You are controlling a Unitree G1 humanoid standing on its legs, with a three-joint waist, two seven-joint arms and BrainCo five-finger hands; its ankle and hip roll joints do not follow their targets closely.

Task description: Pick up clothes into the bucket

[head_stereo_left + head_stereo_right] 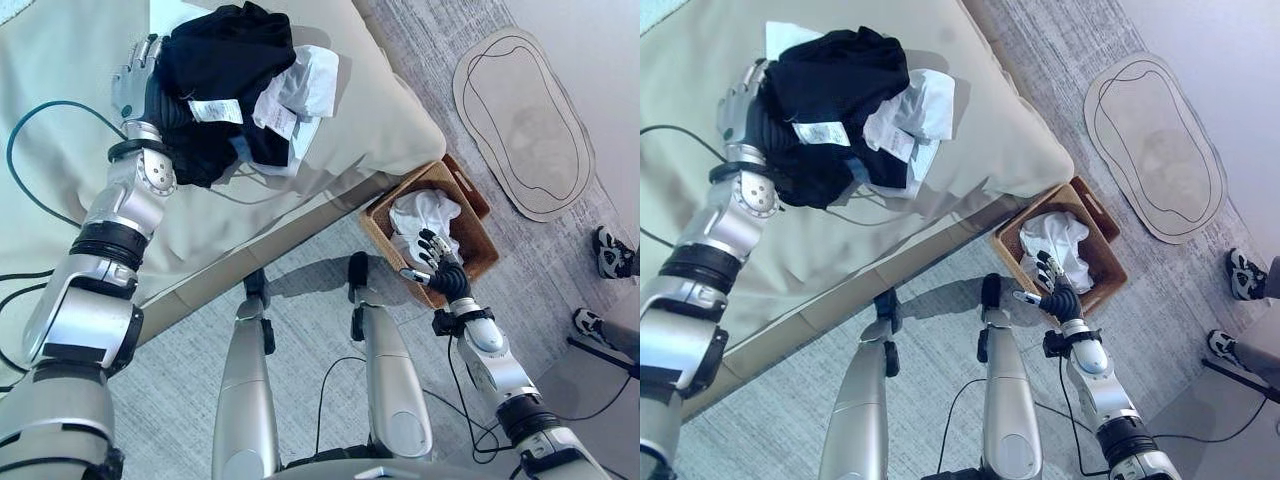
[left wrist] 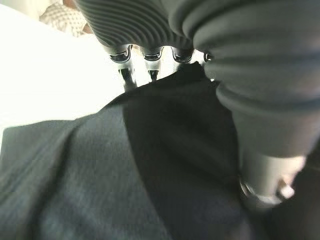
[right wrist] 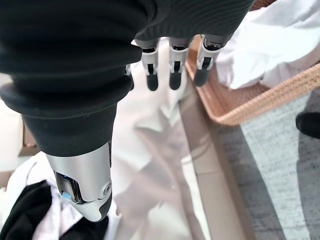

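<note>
Open at the edge of a bundle of black and white clothes [image 1: 235, 90] on the bed [image 1: 60, 60], the left hand [image 1: 135, 85] shows in the head views, while the right hand [image 1: 440, 262] hovers spread just over the wicker basket [image 1: 478, 232] holding white cloth [image 1: 425, 215]. Left wrist view: fingers [image 2: 127, 75] touch dark fabric. Right wrist view: straight fingers [image 3: 172, 67] beside the basket's rim.

Left arm was stretched forward and up, left hand [image 1: 140, 85] at the edge of the black garment [image 1: 225, 70], fingers showing. Right arm was bent low, right hand [image 1: 443, 268] raised with fingers straight and spread, holding nothing.
</note>
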